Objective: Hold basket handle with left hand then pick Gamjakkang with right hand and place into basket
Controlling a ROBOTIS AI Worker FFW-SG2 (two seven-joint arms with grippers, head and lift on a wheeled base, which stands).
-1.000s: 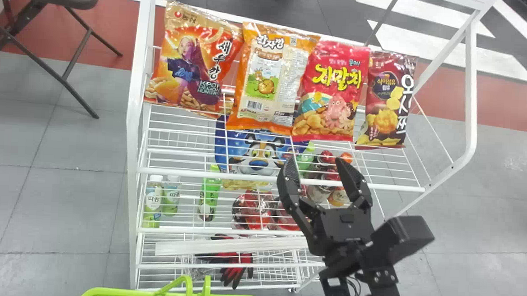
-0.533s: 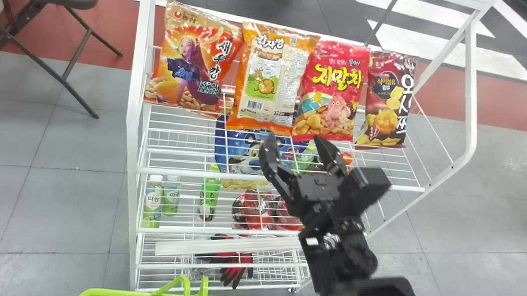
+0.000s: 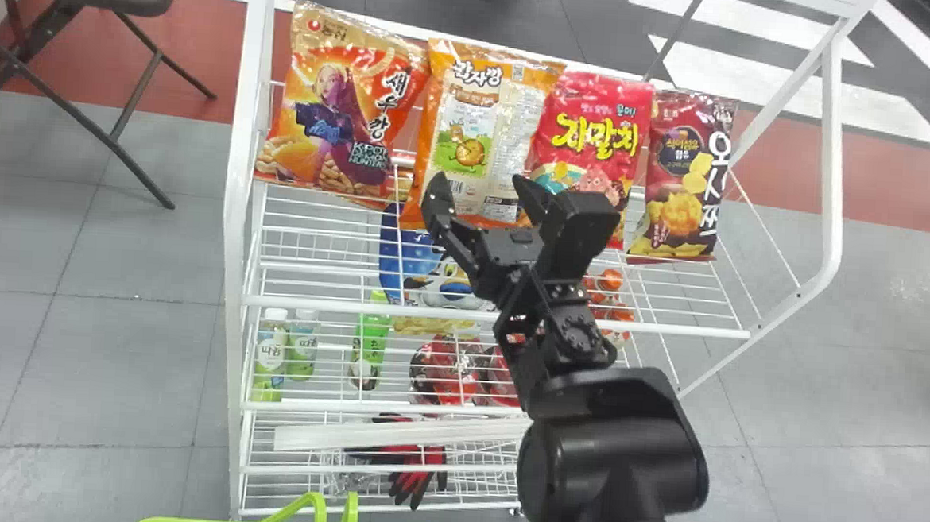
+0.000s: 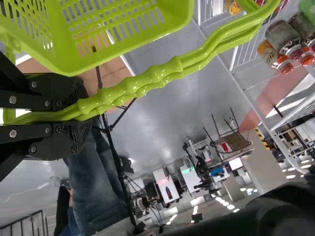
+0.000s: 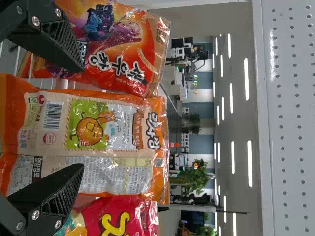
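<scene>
At the white rack point(image 3: 237, 201), your right gripper point(image 3: 478, 184) gapes empty, its arm slanting up and leftward. Gamjakkang point(image 3: 473, 110) sits beyond its fingertips, between two bags on the shelf; contact is hard to judge. Your left gripper point(image 4: 83, 116) clamps the basket handle point(image 4: 192, 61).

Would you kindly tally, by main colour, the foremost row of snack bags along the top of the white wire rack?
Orange plastic snack bags, a red-centred bag and a cream-panelled bag: 2
Pinkish-red plastic snack bag with yellow lettering: 1
Dark maroon plastic snack bag with white lettering: 1
Total: 4
</scene>
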